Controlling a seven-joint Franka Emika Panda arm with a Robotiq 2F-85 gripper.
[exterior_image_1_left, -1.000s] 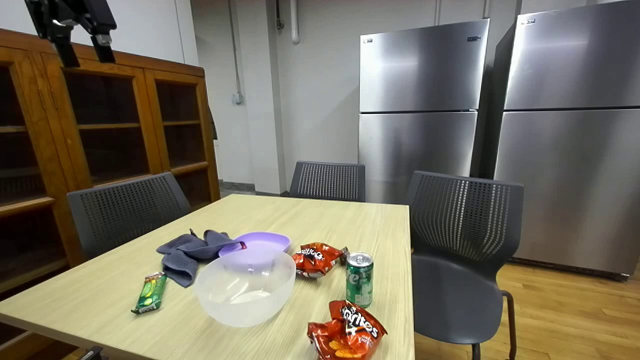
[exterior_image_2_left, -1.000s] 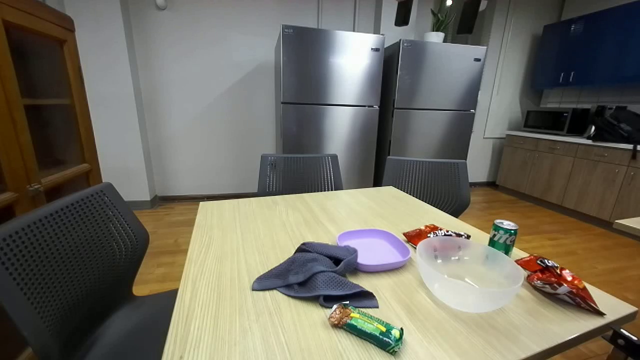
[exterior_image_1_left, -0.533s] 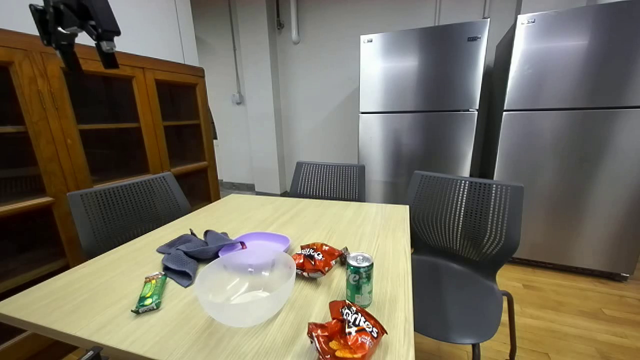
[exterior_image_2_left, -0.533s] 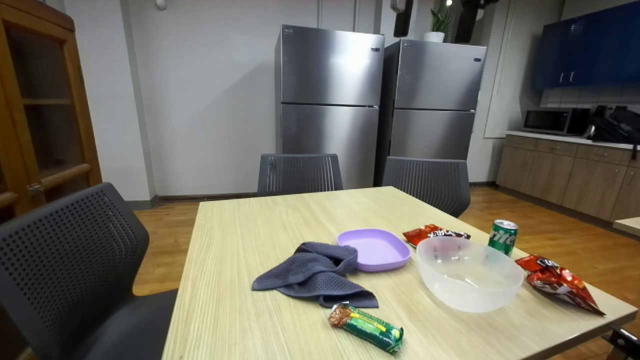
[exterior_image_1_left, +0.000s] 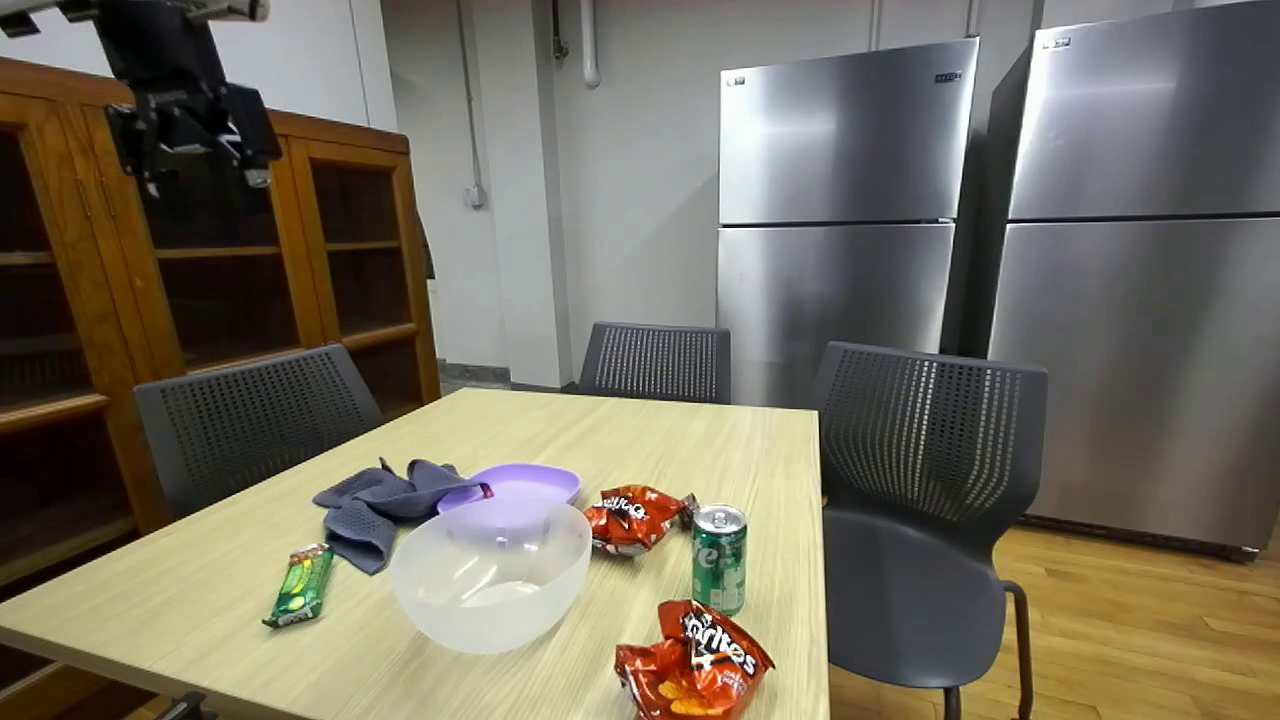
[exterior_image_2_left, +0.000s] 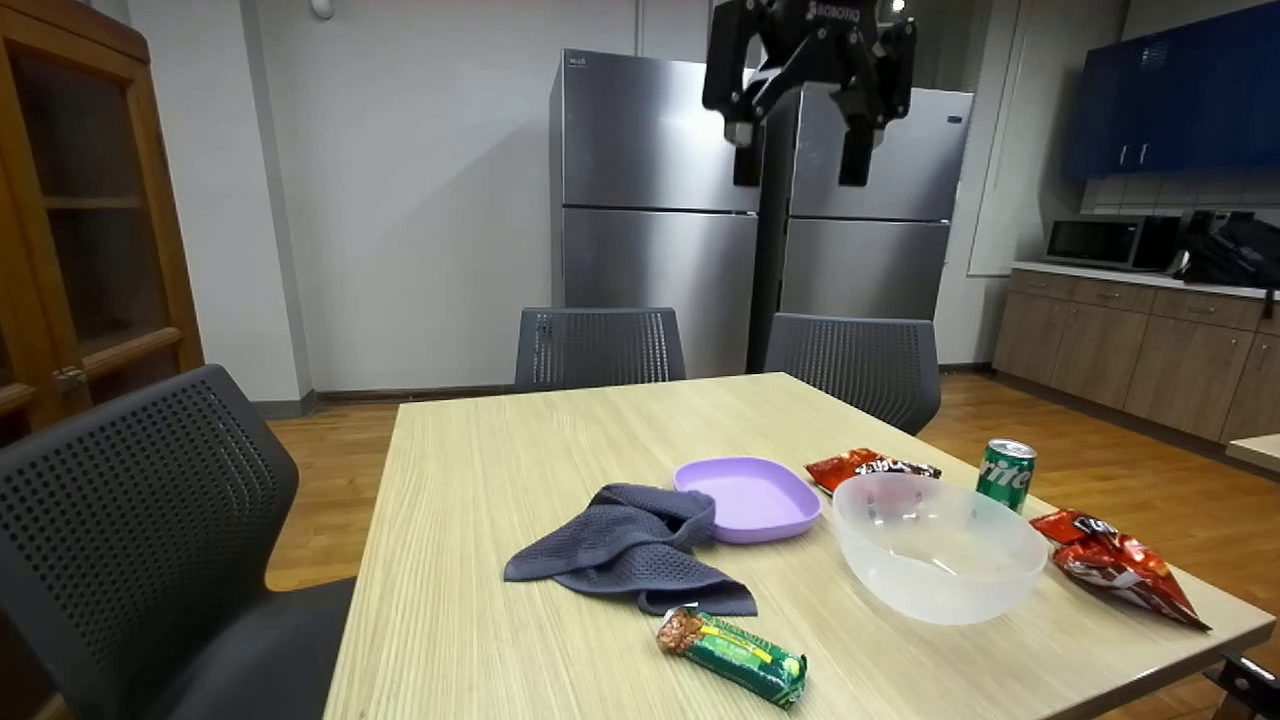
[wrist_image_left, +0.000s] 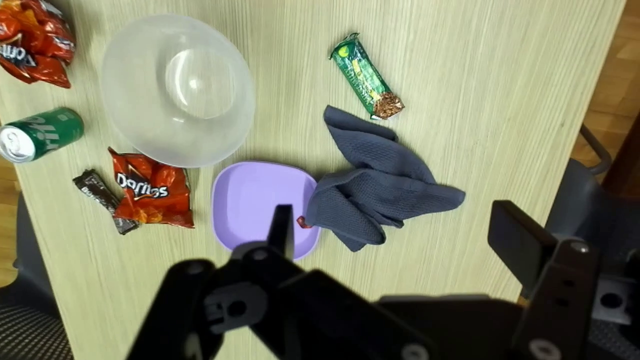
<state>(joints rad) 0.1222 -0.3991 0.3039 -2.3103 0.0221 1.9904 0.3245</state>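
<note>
The gripper (exterior_image_2_left: 801, 167) hangs above the table (exterior_image_2_left: 550, 440), fingers (wrist_image_left: 520, 240) wide apart, holding nothing. In the wrist view, the cloth (wrist_image_left: 380, 195) overlaps the plate (wrist_image_left: 245, 200) toward nine o'clock; the bar (wrist_image_left: 362, 75) lies toward twelve.

in the wrist view, the gripper (wrist_image_left: 395, 225) blocks part of the purple plate (wrist_image_left: 245, 197), a chip bag (wrist_image_left: 152, 192) hides part of a dark bar (wrist_image_left: 97, 191), and a red scrap (wrist_image_left: 303, 222) by the cloth (wrist_image_left: 380, 192) is too small to identify.

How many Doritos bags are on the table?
2: one bag beside the dark-wrapped bar, another bag in the wrist view's top-left corner. More could be hidden under the towel.
</note>
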